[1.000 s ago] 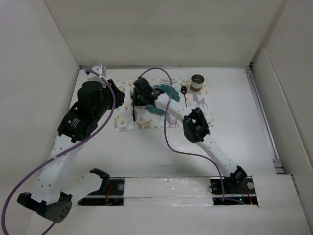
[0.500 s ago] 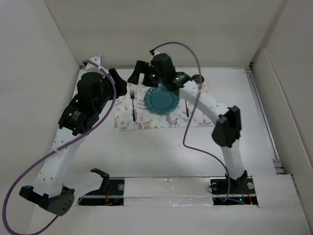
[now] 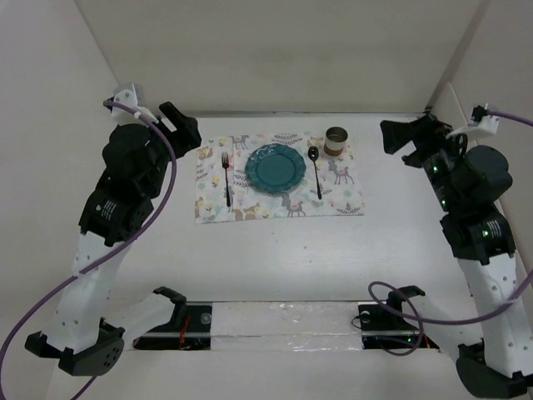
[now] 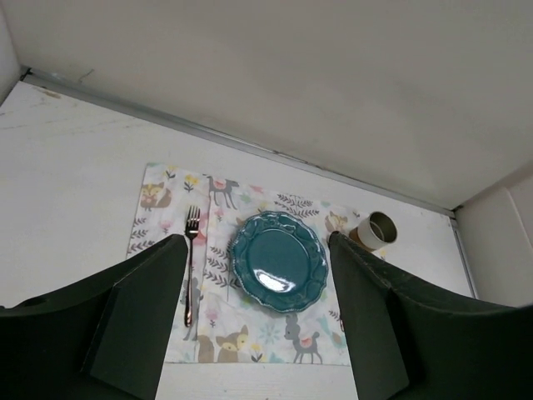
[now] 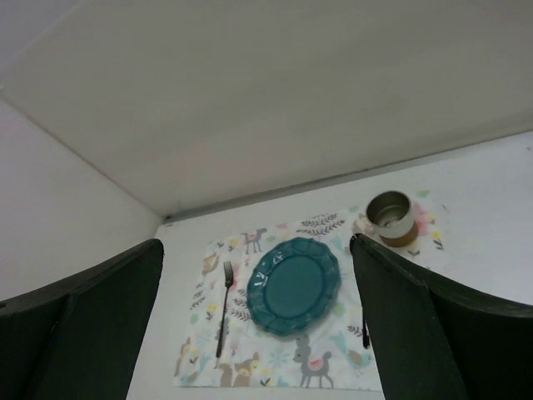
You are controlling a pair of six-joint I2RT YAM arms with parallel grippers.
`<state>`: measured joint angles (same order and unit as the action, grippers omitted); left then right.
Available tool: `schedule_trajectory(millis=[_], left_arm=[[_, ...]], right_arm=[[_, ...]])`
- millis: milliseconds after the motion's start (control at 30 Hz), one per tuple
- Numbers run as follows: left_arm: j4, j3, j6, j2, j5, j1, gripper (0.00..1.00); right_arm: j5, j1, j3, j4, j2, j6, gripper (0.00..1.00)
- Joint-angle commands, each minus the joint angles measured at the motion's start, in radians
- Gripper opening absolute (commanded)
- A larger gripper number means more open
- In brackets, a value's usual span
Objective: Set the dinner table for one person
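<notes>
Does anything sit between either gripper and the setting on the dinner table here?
Nothing visible does. The left gripper and right gripper hang open off either side of the placemat on the dinner table. Both wrist views look straight at the plate, fork and cup, with nothing between their fingers.

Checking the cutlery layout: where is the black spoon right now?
Top view: the black spoon lies on the animal-print placemat, just right of the round teal plate.

A lab test cell: white panels [image 3: 275,50] wall the dinner table [image 3: 275,250].
</notes>
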<state>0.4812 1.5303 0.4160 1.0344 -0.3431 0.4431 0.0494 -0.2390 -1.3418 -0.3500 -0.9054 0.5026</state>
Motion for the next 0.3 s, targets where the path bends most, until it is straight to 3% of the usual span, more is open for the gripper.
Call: schedule_trajectory(millis=[0,100,267], left_arm=[[-0.02,-0.042,0.012,-0.069,-0.071,-0.004,0.67],[-0.009,-0.104,0.044,-0.102,-0.051,-0.004,0.65],[0.005,-0.139,0.073,-0.102,-0.013,-0.004,0.66]], right_arm=[[0.217,-0.007,0.075,-0.147,0.026,-0.032,1.0],[0.266,0.004,0.131,-0.141,0.068,-0.016,1.0],[0.184,0.015,0.139,-0.11,0.022,-0.012,1.0]])
